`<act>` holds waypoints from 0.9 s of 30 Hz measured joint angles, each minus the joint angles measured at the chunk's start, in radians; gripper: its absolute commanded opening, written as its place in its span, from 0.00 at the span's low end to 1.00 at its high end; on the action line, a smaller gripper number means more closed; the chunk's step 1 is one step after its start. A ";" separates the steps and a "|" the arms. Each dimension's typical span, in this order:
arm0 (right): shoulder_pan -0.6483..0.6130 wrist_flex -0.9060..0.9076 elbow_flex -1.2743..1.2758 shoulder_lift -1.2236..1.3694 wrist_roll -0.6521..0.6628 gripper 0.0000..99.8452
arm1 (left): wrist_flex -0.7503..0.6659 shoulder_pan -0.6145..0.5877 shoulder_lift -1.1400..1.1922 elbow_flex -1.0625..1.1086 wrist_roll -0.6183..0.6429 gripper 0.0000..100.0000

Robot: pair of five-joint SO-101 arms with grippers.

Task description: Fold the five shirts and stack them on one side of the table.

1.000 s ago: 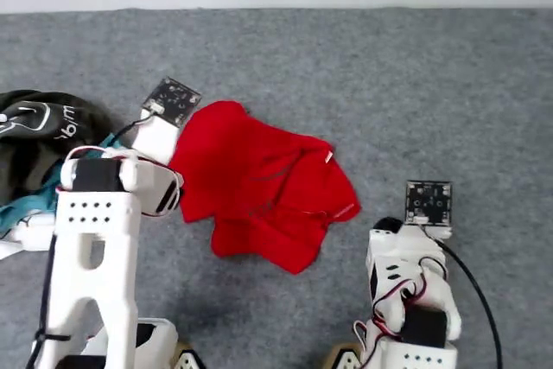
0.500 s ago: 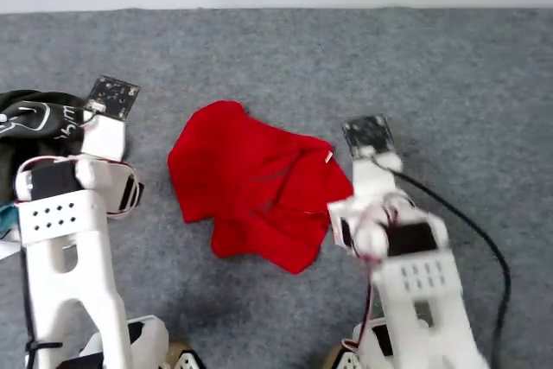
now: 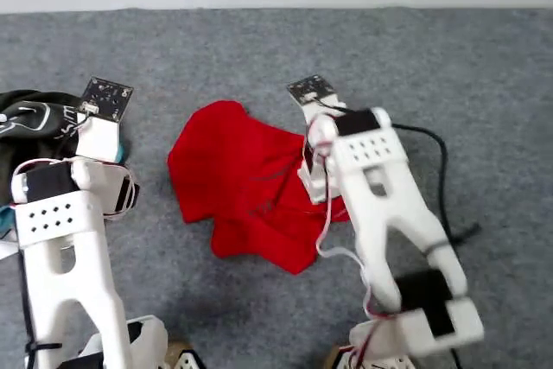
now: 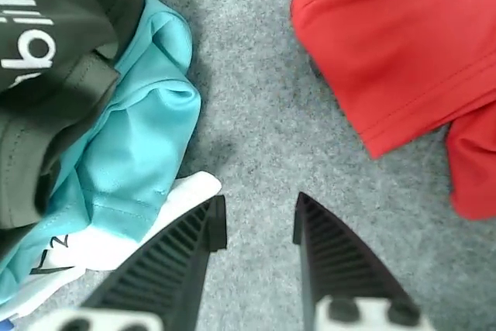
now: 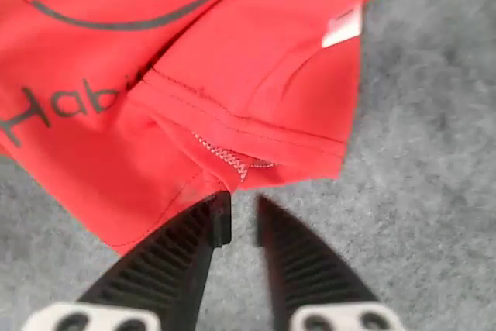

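Note:
A crumpled red shirt (image 3: 251,187) lies in the middle of the grey table. My right gripper (image 5: 242,218) hangs over its right edge, where a hem (image 5: 232,162) and a white label (image 5: 342,27) show; its fingers stand slightly apart with nothing between them. At the far left is a pile with a black shirt (image 3: 43,118), a teal shirt (image 4: 132,153) and a white shirt (image 4: 116,238). My left gripper (image 4: 260,218) is open above bare table between the pile and the red shirt (image 4: 395,44).
The table is covered in grey carpet (image 3: 449,75), with free room at the back and the right. Both arm bases stand at the front edge. A black cable (image 3: 441,179) trails off the right arm.
The right arm swung from the front right out over the red shirt's right edge. The left arm pulled away from the red shirt towards the pile.

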 measured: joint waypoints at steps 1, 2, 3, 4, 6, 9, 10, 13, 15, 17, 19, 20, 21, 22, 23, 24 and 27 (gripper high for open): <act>-0.002 0.023 -0.044 0.049 -0.014 0.20 | 0.000 0.000 0.000 0.000 0.000 0.15; -0.005 0.037 -0.089 0.098 -0.023 0.19 | 0.000 0.000 0.000 0.000 0.000 0.15; -0.008 0.052 -0.127 0.143 -0.029 0.18 | 0.000 0.000 0.000 0.000 0.000 0.15; -0.011 0.064 -0.167 0.186 -0.034 0.17 | 0.000 0.000 0.000 0.000 0.000 0.15; -0.023 0.072 -0.235 0.255 -0.038 0.15 | 0.000 0.000 0.000 0.000 0.000 0.15; -0.043 0.074 -0.299 0.331 -0.043 0.15 | 0.000 0.000 0.000 0.000 0.000 0.15; -0.054 0.074 -0.308 0.350 -0.044 0.15 | 0.000 0.000 0.000 0.000 0.000 0.15; -0.071 0.072 -0.321 0.397 -0.048 0.15 | 0.000 0.000 0.000 0.000 0.000 0.15; -0.069 0.069 -0.321 0.420 -0.049 0.15 | 0.000 0.000 0.000 0.000 0.000 0.15; -0.069 0.060 -0.321 0.442 -0.049 0.15 | 0.000 0.000 0.000 0.000 0.000 0.15; -0.072 0.054 -0.321 0.462 -0.049 0.15 | 0.000 0.000 0.000 0.000 0.000 0.15; -0.072 0.049 -0.321 0.473 -0.049 0.15 | 0.000 0.000 0.000 0.000 0.000 0.15; -0.072 0.046 -0.321 0.486 -0.049 0.15 | 0.000 0.000 0.000 0.000 0.000 0.15; -0.072 0.044 -0.321 0.497 -0.049 0.15 | 0.000 0.000 0.000 0.000 0.000 0.15; -0.071 0.044 -0.321 0.509 -0.049 0.15 | 0.000 0.000 0.000 0.000 0.000 0.15; -0.068 0.041 -0.321 0.517 -0.049 0.15 | 0.000 0.000 0.000 0.000 0.000 0.15; -0.052 0.034 -0.322 0.534 -0.049 0.11 | 0.000 0.000 0.000 0.000 0.000 0.15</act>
